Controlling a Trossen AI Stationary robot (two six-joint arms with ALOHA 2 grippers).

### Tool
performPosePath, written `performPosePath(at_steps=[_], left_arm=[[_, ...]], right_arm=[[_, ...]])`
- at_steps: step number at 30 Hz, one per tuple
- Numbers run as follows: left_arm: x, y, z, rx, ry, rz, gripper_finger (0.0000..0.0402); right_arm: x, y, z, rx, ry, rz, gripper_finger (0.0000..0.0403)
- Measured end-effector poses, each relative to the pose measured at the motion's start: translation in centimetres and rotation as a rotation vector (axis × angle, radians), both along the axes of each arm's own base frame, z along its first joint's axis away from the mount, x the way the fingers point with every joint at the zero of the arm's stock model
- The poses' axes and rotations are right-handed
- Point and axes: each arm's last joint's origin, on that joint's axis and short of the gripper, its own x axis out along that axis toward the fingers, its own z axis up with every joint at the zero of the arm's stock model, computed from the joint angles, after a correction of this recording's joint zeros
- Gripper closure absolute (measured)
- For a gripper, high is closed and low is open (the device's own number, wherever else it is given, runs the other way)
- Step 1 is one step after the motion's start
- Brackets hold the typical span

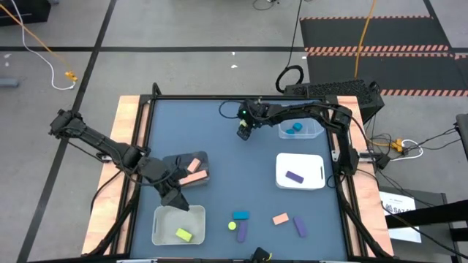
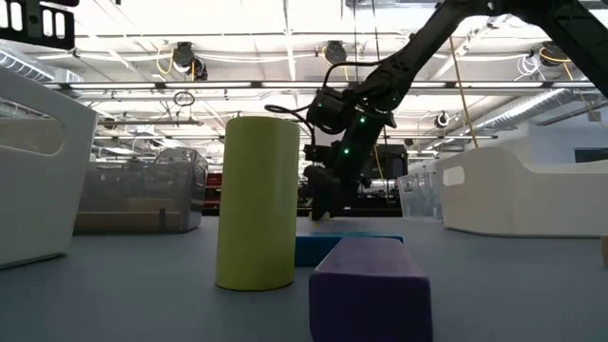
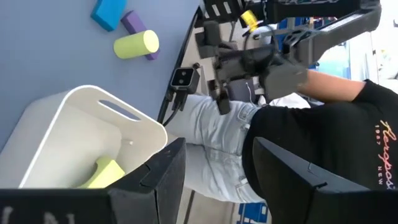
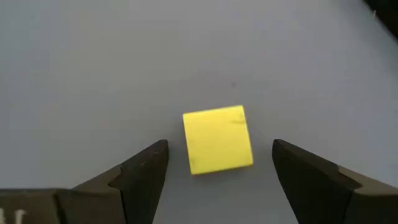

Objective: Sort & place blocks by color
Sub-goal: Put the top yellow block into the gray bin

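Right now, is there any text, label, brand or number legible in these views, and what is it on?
Person's black shirt: red lettering on the front, partly cut off, reads "Aeropos", "1987" and "NEW".
White sheet right of the table: a dark logo and print, too small to read.
Blocks, bins and arms: no readable text.

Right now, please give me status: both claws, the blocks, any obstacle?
Right claw open, hovering over yellow cube. Left claw open, empty, above white bin holding a yellow-green block. Nothing in the way of the cube.

Four bins [image 1: 300,171] on blue table [image 1: 241,161]
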Motion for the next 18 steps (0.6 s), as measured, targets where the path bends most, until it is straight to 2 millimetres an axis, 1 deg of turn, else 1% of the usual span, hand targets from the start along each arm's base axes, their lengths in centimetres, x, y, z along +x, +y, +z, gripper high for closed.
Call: performPosePath(at_steps=[3,5,8,12,15,18], left_arm=[[0.1,0.2,-0.1,0.001,0.008,0.01,0.0215],[0.1,0.3,-0.1,0.001,0.008,0.017,0.0215],[0.2,0.5,-0.1,0.008,0.007,0.029,0.0215],[0.3,0.7,-0.1,0.035,-0.008,0.047,0.0215],[0.3,0.7,-0.1,0.052,-0.022,0.045,0.0215],[0.4,0.8,-0.1,0.074,-0.038,0.054,0.0215]], right_arm=[[0.1,-0.1,-0.8,0.008,0.011,0.008,0.0133],[0.2,0.0,-1.2,0.01,0.02,0.013,0.0152],[0.2,0.1,-1.3,0.011,0.025,0.014,0.0199],[0.2,0.1,-1.3,0.013,0.024,0.015,0.0282],[0.2,0.1,-0.9,0.008,0.014,0.014,0.0287],[-0.1,0.1,0.4,-0.001,-0.011,0.004,0.0287]])
